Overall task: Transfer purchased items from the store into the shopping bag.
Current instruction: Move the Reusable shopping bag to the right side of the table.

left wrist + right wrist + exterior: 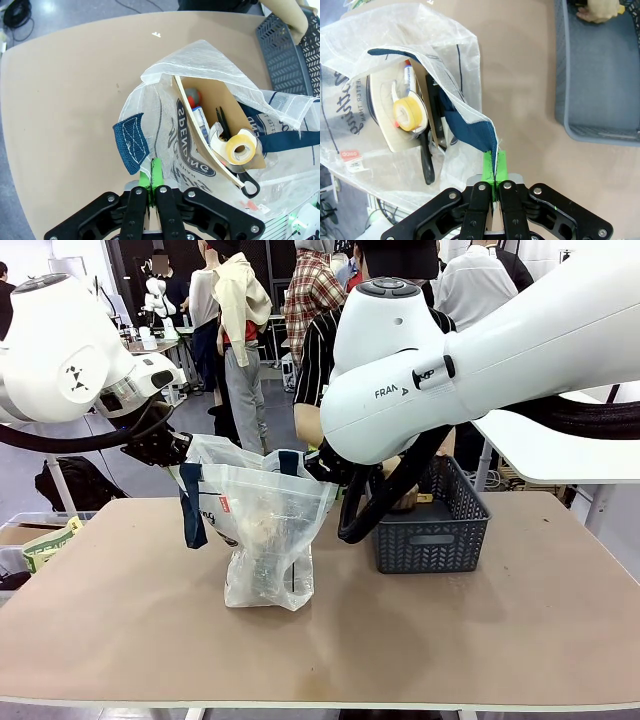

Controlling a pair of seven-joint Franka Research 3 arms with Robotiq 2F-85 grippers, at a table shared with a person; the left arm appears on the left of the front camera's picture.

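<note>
Two clenched grips on shopping bag (268,515): left hand (153,172) at 9 o'clock rim, right hand (494,165) at 3. Film looks limp, slippery.

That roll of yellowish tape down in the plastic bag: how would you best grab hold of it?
Probably from above, straight down through the open mouth of the shopping bag. The tape roll lies with its hole facing up toward the opening, resting on a tan card. One finger in the hole and one outside could pinch its wall.
</note>
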